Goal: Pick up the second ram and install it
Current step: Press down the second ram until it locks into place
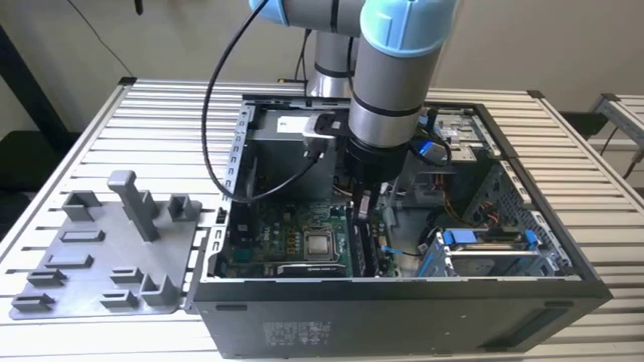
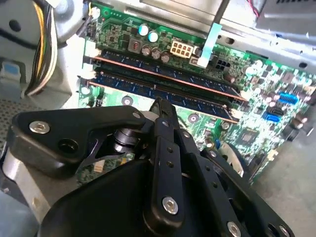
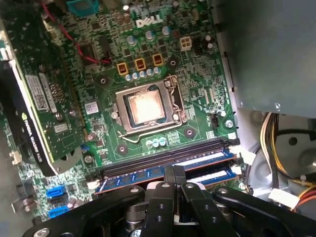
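While our hand [image 2: 160, 106] hangs pressed together just above the ram [image 2: 163, 91], that board sits in its slot on the motherboard [image 3: 197, 74].

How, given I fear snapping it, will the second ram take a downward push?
Probably stiff but fragile: the second ram is a thin board standing on edge in its slot. Likely light for its length. With the gripper at its top edge, it might flex slightly.

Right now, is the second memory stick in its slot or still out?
In. The second ram stands upright in its slot beside the other stick; the gripper is just above it.
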Available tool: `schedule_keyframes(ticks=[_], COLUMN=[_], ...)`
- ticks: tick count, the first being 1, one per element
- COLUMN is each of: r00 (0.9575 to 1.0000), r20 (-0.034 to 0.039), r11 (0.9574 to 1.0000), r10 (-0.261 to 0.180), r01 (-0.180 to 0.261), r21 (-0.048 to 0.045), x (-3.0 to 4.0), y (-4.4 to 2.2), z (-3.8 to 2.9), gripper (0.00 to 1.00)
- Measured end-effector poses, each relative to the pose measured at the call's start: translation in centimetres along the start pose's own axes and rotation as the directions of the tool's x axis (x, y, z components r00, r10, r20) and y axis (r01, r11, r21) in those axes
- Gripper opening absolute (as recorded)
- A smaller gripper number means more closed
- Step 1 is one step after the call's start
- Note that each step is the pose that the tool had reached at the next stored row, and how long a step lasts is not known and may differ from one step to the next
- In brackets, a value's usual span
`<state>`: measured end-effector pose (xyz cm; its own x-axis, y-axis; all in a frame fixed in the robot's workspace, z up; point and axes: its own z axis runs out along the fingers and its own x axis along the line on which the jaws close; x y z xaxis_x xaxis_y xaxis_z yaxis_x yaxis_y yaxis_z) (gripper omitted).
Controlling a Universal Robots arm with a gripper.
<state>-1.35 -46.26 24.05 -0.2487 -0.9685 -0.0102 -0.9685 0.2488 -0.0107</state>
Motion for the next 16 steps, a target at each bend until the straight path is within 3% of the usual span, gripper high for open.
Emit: schedule_keyframes(ticks=[3, 7, 12, 16], r00=[0.9985, 0.9933, 0.9924, 0.9924], r20=[0.0005, 0.0013, 0.0019, 0.0032], r11=[0.9985, 0.9933, 0.9924, 0.9924], r10=[-0.054, -0.116, -0.123, -0.123], r01=[0.054, 0.116, 0.123, 0.123], r21=[-0.0006, -0.0011, -0.0012, -0.0016], x=[0.01, 0.01, 0.02, 0.55], y=[0.01, 0.01, 0.01, -0.14], z=[0.01, 0.02, 0.03, 0.17], gripper=[0.11, 0.11, 0.11, 0.11])
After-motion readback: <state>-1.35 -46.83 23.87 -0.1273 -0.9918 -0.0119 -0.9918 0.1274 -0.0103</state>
